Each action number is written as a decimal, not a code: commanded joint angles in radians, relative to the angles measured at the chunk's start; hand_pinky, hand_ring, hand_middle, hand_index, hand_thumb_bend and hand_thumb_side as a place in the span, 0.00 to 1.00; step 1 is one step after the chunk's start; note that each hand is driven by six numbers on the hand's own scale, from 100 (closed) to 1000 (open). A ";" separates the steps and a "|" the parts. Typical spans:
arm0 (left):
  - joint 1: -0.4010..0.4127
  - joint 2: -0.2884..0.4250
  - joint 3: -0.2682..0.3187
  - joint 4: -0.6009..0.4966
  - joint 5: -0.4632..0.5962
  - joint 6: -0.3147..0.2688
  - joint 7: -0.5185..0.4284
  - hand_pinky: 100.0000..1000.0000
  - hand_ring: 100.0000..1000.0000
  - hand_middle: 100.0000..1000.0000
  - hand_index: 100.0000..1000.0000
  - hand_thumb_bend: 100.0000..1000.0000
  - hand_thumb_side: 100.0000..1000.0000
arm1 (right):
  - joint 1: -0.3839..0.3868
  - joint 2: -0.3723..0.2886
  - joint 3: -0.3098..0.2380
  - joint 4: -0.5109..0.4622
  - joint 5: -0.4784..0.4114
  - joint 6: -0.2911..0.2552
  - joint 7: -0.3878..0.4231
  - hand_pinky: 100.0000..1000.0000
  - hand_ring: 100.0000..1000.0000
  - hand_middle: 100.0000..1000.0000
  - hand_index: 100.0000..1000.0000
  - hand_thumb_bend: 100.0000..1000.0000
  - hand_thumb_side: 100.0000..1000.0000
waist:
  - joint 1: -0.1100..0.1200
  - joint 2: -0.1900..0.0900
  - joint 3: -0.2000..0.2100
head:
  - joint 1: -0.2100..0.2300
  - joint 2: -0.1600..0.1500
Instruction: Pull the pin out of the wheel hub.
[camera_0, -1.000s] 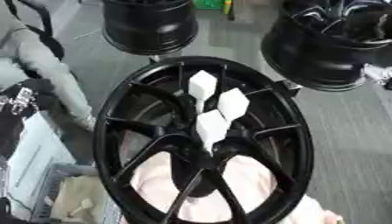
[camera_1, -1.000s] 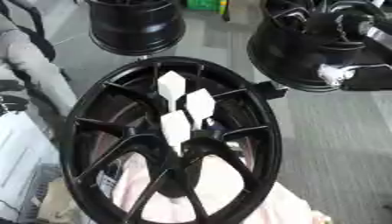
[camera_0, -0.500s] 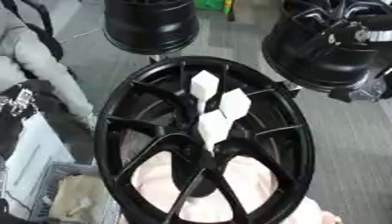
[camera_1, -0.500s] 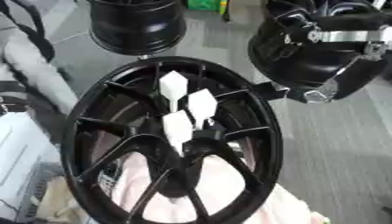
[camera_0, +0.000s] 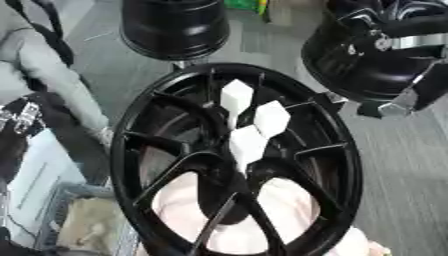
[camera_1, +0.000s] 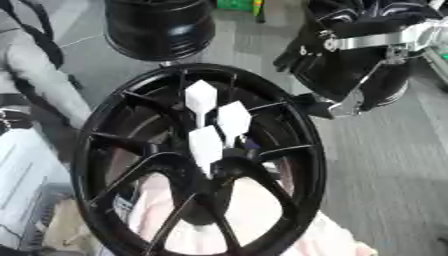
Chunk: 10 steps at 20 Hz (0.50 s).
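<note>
Black hub (camera_0: 157, 150) fills mid-frame, three white pins (camera_0: 248, 142) clustered at its centre. Right hand (camera_1: 306, 52) enters upper right; fingers' state can't be told.

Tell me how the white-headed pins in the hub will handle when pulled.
The pins look stiff: all three stand straight. Their white heads look faceted, so they probably offer flat sides to pinch. They sit close together in the black wheel hub, so fingers may bump a neighbour.

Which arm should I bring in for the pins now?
Right. The right arm reaches in at the upper right, just beyond the rim of the wheel hub and near the white pins. The left arm shows at the left edge.
</note>
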 joint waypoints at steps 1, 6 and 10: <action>-0.015 0.020 -0.005 -0.013 -0.004 -0.002 -0.005 0.66 0.61 0.67 0.74 0.00 0.74 | -0.038 0.018 0.006 0.024 0.015 -0.033 0.034 0.81 0.85 0.87 0.98 0.20 0.21 | 0.006 -0.010 0.003 | -0.005 0.005; -0.017 0.019 -0.006 -0.012 -0.003 -0.003 -0.006 0.65 0.61 0.67 0.74 0.00 0.73 | -0.068 0.076 0.026 0.056 0.027 -0.045 0.038 0.81 0.84 0.86 0.97 0.20 0.22 | 0.008 -0.008 0.007 | -0.009 0.005; -0.018 0.018 -0.007 -0.013 -0.003 -0.003 -0.007 0.65 0.61 0.67 0.74 0.00 0.74 | -0.085 0.105 0.046 0.068 0.031 -0.055 0.038 0.81 0.84 0.86 0.97 0.19 0.23 | 0.008 -0.007 0.009 | -0.012 0.005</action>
